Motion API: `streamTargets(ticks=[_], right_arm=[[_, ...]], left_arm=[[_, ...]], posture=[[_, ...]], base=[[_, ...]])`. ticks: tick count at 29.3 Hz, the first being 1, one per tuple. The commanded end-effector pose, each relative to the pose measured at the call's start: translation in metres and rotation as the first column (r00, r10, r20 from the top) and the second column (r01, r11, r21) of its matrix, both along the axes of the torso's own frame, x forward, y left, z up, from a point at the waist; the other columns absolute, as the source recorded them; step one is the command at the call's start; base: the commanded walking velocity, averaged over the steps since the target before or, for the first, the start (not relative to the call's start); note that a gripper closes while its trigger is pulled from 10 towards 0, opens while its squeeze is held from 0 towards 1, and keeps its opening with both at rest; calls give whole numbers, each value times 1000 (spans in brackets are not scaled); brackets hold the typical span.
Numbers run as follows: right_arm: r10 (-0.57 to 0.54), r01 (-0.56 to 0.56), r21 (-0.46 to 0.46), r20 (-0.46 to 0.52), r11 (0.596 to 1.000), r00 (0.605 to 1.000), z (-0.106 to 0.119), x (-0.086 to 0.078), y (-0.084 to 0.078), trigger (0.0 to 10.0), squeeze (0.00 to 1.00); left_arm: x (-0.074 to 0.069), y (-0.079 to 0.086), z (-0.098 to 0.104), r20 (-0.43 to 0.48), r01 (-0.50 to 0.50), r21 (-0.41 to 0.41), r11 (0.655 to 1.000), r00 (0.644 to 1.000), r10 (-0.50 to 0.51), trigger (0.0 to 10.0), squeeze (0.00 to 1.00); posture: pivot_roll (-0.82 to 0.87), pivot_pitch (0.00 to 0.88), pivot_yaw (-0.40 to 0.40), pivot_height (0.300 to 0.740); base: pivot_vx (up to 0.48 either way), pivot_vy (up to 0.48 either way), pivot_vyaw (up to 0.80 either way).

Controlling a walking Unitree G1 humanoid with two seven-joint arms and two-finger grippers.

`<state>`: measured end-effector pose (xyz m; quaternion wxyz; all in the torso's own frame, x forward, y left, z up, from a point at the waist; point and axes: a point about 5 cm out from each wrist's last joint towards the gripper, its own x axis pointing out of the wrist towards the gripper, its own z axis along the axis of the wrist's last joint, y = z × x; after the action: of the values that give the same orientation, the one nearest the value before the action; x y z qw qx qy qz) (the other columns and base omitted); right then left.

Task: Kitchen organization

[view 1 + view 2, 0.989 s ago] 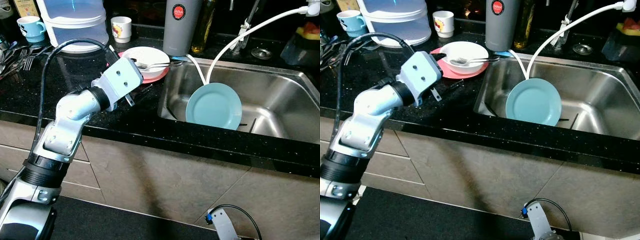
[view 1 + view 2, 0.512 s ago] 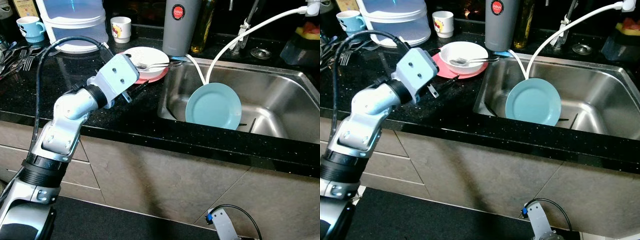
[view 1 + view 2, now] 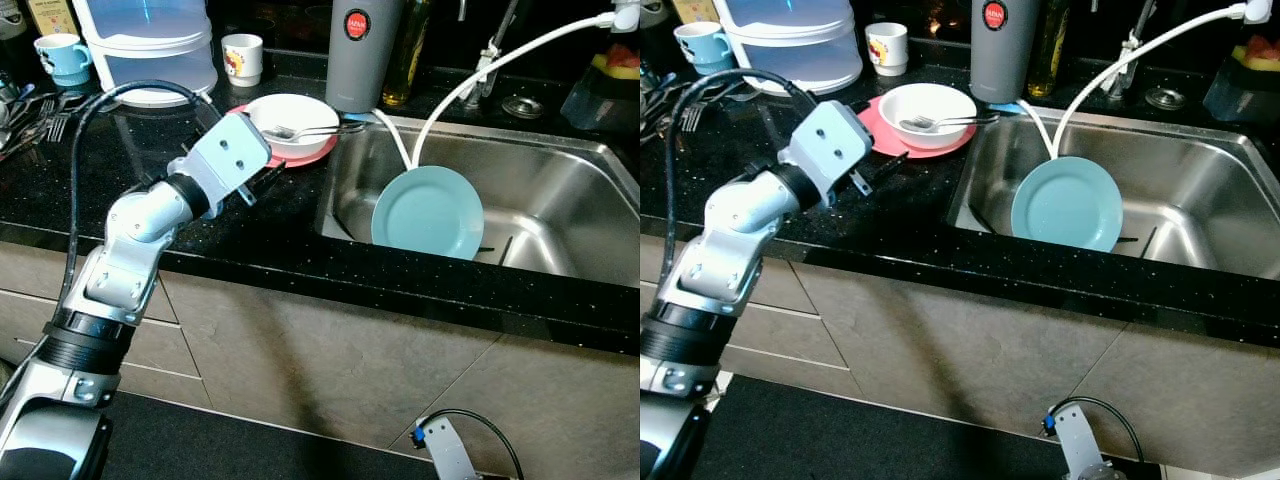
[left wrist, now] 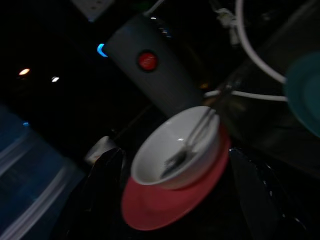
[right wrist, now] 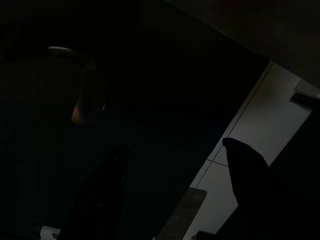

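Risk: left gripper [image 4: 175, 200], fingers spread, drawing slightly away from white bowl [image 3: 292, 113]; a nudge could tip its fork [image 3: 318, 129] off.

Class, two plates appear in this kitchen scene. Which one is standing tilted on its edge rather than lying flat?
The light blue round plate, leaning inside the steel sink. The pink plate lies flat on the black counter under a white bowl.

Glossy speckled black counter [image 3: 150, 150], brushed steel sink [image 3: 560, 190]

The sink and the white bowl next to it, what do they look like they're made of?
The sink looks like brushed stainless steel: grey, with soft streaky reflections. The white bowl looks like glazed ceramic, smooth and glossy, though hard plastic can't be ruled out.
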<state>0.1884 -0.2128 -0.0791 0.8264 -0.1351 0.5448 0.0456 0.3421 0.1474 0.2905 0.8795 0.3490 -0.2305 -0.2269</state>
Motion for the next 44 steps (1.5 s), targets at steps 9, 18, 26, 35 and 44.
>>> streamTargets(ticks=[9,18,26,35,44], right_arm=[[-37,37,10,7,999,999,-1,-2,-1,10000,0],[-41,41,-1,1,999,999,-2,-6,-4,10000,0],[-24,24,-7,-12,1000,1000,-4,-10,-6,10000,0],[-50,50,3,-24,999,998,-7,-18,-6,10000,0],[-52,52,3,-7,999,999,-5,-13,-5,10000,0]], left_arm=[[7,13,7,69,-94,34,995,993,92,10000,0],[18,31,26,211,-227,88,970,956,205,10000,0],[24,18,35,233,-144,84,986,965,121,10000,0],[27,-1,30,149,-14,-139,990,988,34,10000,0],[25,-9,23,100,32,-315,948,995,0,10000,0]], posture=[[-29,89,-11,740],[-39,108,-23,740],[-39,134,-31,740],[-62,169,-8,740],[-59,150,-15,740]], base=[[0,0,0],[0,0,0],[0,0,0],[0,0,-775],[0,0,-178]])
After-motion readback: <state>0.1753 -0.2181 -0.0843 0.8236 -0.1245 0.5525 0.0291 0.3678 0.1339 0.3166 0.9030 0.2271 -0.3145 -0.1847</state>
